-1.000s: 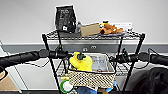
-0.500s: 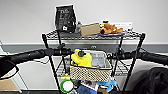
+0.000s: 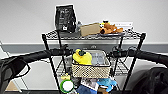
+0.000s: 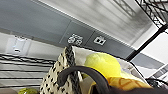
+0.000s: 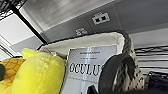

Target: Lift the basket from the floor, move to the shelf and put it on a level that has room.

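Note:
The beige woven basket (image 3: 91, 71) hangs between my two arms at the black wire shelf (image 3: 50, 35), inside it and just over the second level (image 3: 122, 68). It carries a yellow plush toy (image 3: 82, 58) and a white Oculus box (image 5: 87, 66). My left gripper (image 3: 68, 52) is at the basket's left end and my right gripper (image 3: 113, 53) is at its right end. In the left wrist view the woven wall (image 4: 52, 80) and a dark handle loop (image 4: 82, 73) lie close to the camera. The right wrist view shows the other handle (image 5: 112, 72).
On the top tier stand a black bag (image 3: 65, 18), a cardboard box (image 3: 90, 29) and orange plush toys (image 3: 110, 28). Below the basket sit a green and white round thing (image 3: 67, 85) and a blue toy (image 3: 106, 83). Wall sockets (image 4: 100, 40) lie behind the rack.
The basket has moved a little further in between the rack's posts and slightly lower, with both arms going along. The things on the top tier have not moved.

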Robot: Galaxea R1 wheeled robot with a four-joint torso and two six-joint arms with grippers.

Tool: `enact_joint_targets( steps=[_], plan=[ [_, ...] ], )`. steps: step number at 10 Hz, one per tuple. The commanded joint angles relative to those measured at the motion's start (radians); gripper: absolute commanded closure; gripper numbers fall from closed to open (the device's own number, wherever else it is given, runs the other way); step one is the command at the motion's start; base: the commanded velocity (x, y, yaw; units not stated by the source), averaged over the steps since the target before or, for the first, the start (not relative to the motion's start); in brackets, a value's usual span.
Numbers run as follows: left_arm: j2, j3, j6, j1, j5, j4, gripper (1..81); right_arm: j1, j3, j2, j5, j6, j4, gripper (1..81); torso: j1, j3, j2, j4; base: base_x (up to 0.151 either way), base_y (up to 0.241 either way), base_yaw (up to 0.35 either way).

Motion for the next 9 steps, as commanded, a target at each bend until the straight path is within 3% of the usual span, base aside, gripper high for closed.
enact_joint_targets(
  steps=[1,9],
  plan=[
    [0.111,-0.197,0.011,-0.221,-0.055,0.046,81.1,0.241,-0.127,0.072,0.062,-0.013,-0.035,81.1,0.000,0.000,0.000,0.000,0.000,0.000,0.000],
    [0.284,-0.495,0.011,-0.221,-0.049,0.099,81.1,0.196,-0.486,0.273,0.088,-0.014,-0.061,81.1,0.000,-0.001,0.001,0.000,0.000,0.000,0.000]
  ],
)
